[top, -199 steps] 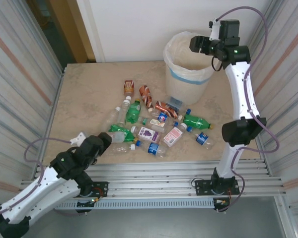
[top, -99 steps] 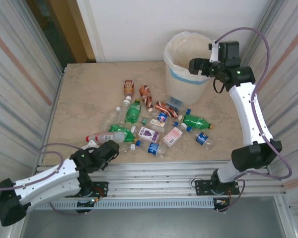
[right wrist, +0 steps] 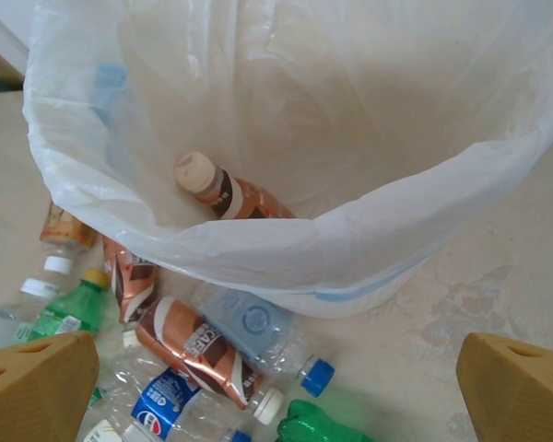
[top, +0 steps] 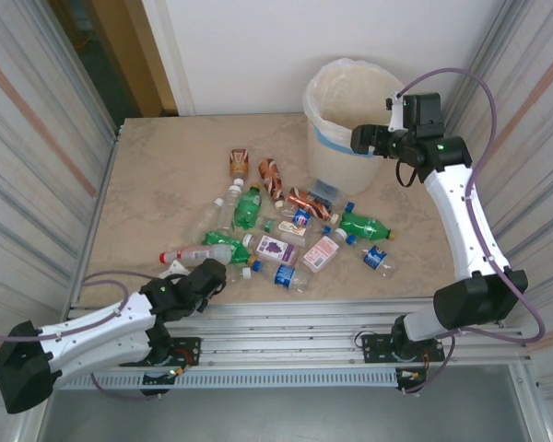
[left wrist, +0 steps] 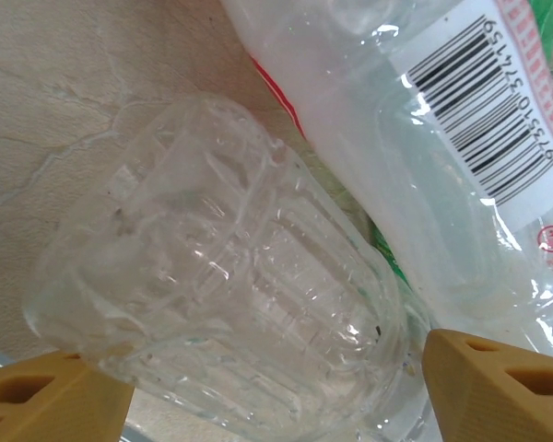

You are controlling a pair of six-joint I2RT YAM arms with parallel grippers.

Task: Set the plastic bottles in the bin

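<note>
Plastic bottles point(top: 276, 247) are lying heaped mid-table point(top: 166, 166), just near of the bin point(top: 336, 147), which is standing far right; one brown bottle point(right wrist: 230, 195) is lying inside its liner; my right gripper point(top: 361, 138) is hovering by the bin's right side, fingers spread wide, holding nothing; my left gripper point(top: 212, 273) is reaching low at the heap's near-left edge, fingers apart, straddling a clear ribbed bottle point(left wrist: 221, 304) without clamping it.
</note>
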